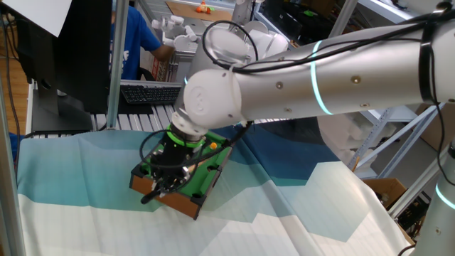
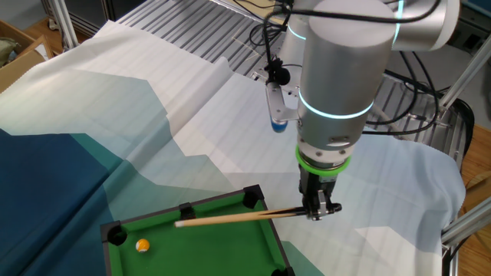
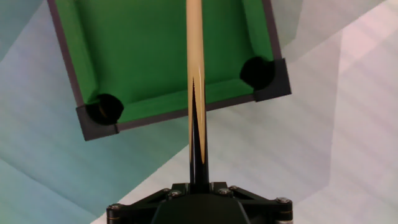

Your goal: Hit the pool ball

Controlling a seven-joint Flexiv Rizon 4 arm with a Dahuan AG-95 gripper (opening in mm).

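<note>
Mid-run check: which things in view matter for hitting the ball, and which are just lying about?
Part of the job:
- pool ball, orange, on the felt
- cue stick, gripped by the end effector and lying level over the mini pool table

Just lying about:
- blue-and-white cloth under the table
- keyboard at the back
- cardboard box off to the side

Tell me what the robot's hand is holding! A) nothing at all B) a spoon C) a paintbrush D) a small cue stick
D: the gripper is shut on the cue stick, a thin wooden stick that reaches out level over the green pool table, with the orange pool ball lying beyond its tip.
</note>
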